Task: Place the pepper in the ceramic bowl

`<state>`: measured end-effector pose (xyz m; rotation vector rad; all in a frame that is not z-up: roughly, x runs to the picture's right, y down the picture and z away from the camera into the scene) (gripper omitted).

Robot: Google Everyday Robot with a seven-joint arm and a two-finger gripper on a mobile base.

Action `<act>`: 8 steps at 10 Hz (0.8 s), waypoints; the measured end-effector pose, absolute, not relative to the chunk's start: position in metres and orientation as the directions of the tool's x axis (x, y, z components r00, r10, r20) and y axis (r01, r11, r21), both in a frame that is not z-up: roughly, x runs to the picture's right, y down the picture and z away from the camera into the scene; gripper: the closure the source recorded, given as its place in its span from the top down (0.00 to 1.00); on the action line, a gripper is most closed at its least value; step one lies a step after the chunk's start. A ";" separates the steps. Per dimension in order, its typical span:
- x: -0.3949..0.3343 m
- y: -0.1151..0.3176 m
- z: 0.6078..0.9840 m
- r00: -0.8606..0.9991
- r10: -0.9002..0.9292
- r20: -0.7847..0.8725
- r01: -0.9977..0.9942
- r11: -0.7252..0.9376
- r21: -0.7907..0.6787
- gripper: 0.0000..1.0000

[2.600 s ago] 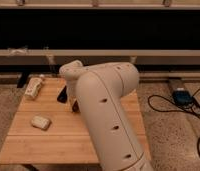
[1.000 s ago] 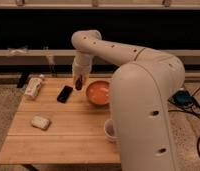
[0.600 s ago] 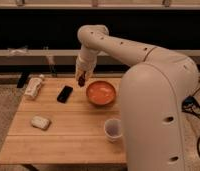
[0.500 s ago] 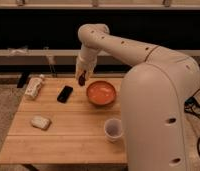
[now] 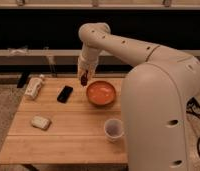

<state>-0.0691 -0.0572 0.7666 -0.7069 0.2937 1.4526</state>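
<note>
The pepper [image 5: 84, 81] is held clamped in the gripper [image 5: 84, 76], at ten o'clock of the ceramic bowl [image 5: 101, 101], above its rim edge; if released here, it may be bounced off the rim onto the table [image 5: 73, 136].

Wooden table [image 5: 68, 137] on speckled floor [image 5: 2, 107]; dark wall [image 5: 38, 27] with a pale rail [image 5: 53, 53] behind the table; gripper [image 5: 84, 78] above the table's far edge.
</note>
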 end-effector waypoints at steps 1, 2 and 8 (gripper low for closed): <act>-0.066 -0.048 0.777 0.115 0.795 -0.596 -0.975 -0.025 -0.222 0.00; -0.065 -0.041 0.785 0.105 0.789 -0.605 -0.979 -0.024 -0.201 0.00; -0.038 0.005 0.871 -0.004 0.741 -0.671 -0.997 -0.057 -0.057 0.00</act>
